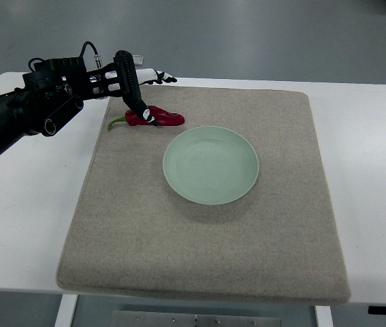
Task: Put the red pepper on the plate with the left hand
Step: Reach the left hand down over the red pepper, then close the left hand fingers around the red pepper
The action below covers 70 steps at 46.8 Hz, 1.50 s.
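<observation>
1. Your left hand (pixel 140 95) is reaching in over the far left corner of the mat (pixel 206 266), with its dark fingers (pixel 133 85) spread wide and only one of them over the pepper (pixel 160 117).
2. One fingertip is over the pepper's middle, the other well off beyond it. They are wide open, not closing around it, so there is no grip.
3. The pepper is lying directly under the hand, flat on the mat, its green stem trailing back toward your arm and its red tip pointing away toward the plate (pixel 210 164).
4. The plate is sitting just beyond and to the near right of the hand, apart from the pepper, and it is holding nothing. The task is therefore looking early: the placing step is not yet done.
5. You are coming at the pepper at a slant from the left.
6. Your right hand is not showing.
</observation>
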Motion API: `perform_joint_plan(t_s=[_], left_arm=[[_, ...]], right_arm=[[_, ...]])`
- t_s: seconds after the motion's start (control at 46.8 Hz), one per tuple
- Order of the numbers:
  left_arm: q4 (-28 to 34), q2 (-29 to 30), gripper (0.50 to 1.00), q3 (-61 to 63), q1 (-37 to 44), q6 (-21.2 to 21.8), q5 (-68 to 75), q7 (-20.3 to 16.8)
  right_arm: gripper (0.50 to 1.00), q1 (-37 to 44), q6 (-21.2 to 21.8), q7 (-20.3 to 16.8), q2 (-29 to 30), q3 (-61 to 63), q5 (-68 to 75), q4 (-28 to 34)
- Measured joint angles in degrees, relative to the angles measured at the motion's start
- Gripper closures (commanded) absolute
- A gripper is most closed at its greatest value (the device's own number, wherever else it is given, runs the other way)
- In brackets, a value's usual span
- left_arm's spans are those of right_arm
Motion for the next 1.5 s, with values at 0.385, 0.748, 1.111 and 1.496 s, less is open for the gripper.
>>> perform_joint_plan(t_s=[0.385, 0.748, 1.111, 1.496], left_arm=[[-1.9, 1.4, 0.506, 3.8, -0.8, -0.1, 0.5, -1.8], [-1.9, 1.4, 0.510, 5.8, -0.2, -1.5, 0.7, -1.8], [-2.0, 1.1, 0.563, 6.0, 0.0, -1.5, 0.7, -1.8], [-2.8, 0.9, 0.874, 6.7, 0.2, -1.5, 0.8, -1.8]], right_arm=[[0.572, 0.0, 0.0, 0.0, 0.0, 0.0, 0.0, 0.0], [0.572, 0.0, 0.0, 0.0, 0.0, 0.0, 0.0, 0.0], [0.572, 0.0, 0.0, 0.0, 0.0, 0.0, 0.0, 0.0], [0.572, 0.0, 0.0, 0.0, 0.0, 0.0, 0.0, 0.0]])
